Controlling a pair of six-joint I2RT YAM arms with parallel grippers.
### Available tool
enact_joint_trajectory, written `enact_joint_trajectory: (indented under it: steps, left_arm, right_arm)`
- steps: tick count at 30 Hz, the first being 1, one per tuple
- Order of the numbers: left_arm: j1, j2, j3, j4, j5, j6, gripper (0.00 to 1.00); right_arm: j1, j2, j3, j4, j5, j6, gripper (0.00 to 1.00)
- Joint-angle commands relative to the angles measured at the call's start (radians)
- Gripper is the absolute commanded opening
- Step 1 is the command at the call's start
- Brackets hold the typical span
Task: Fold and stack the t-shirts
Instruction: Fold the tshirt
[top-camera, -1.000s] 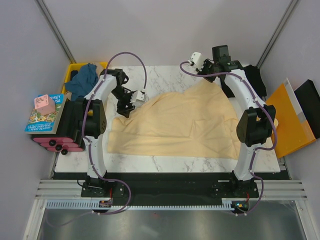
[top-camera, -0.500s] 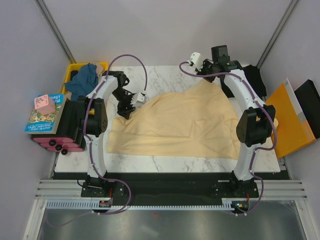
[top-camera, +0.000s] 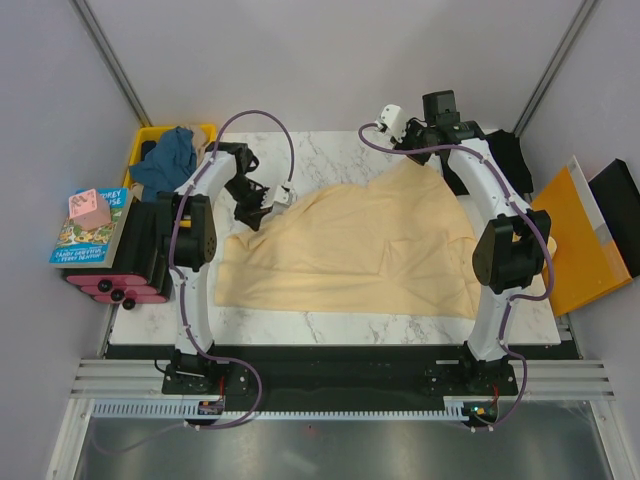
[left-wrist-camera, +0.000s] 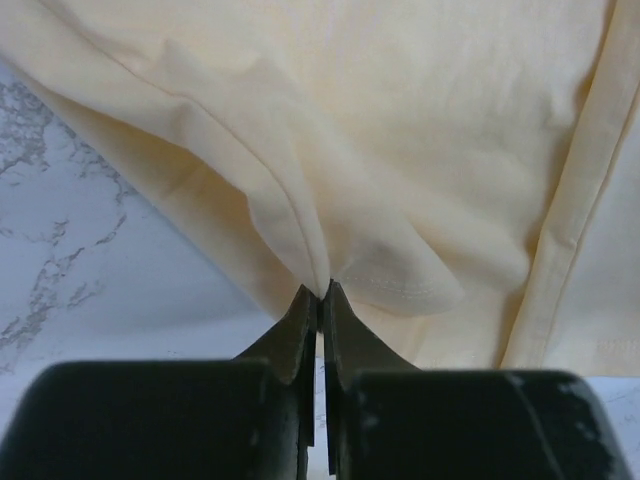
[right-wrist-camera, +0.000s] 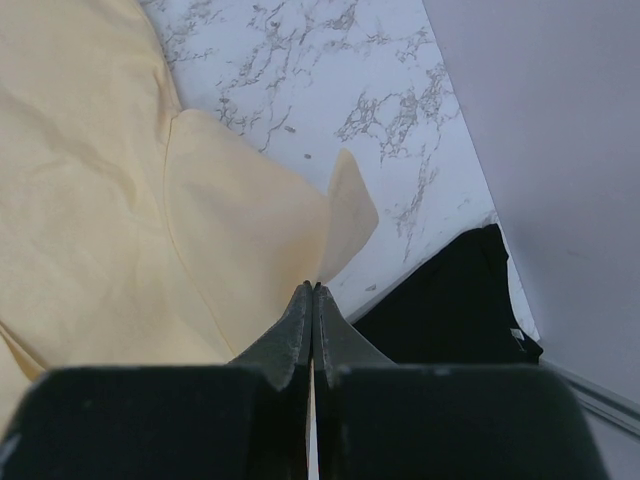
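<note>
Cream t-shirt (top-camera: 360, 250) lies spread on the worktop (top-camera: 330, 150). Left gripper (left-wrist-camera: 320, 292) jaws are clamped on its far-left fold, right gripper (right-wrist-camera: 313, 288) jaws on its far-right corner. Black t-shirt (right-wrist-camera: 440, 310) is at the right edge, mostly hidden. Teal t-shirt (top-camera: 168, 158) is bunched in the crate (top-camera: 140, 135), far left.

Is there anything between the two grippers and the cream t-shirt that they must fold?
Nothing visible. The left gripper is shut on a fold of the cream t-shirt, and the right gripper is shut on its far edge.
</note>
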Motion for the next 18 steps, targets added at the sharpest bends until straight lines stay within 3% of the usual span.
enact_joint_trajectory:
  steps: [1, 5, 11, 18]
  left_arm:
    - [0.003, 0.011, 0.035, -0.205, -0.021, -0.022, 0.02]
    - [0.003, 0.005, 0.076, -0.205, -0.045, -0.042, 0.02]
    - [0.002, 0.025, 0.335, -0.200, -0.162, -0.068, 0.02]
    - [0.002, -0.023, 0.359, -0.085, -0.338, 0.009, 0.02]
  right_arm:
    - [0.006, -0.030, 0.012, 0.008, 0.009, 0.003, 0.00]
    - [0.007, -0.037, 0.013, 0.012, 0.015, 0.003, 0.00]
    - [0.007, -0.046, 0.010, 0.040, 0.041, 0.004, 0.00]
    - [0.009, -0.062, -0.011, 0.141, 0.116, 0.004, 0.00]
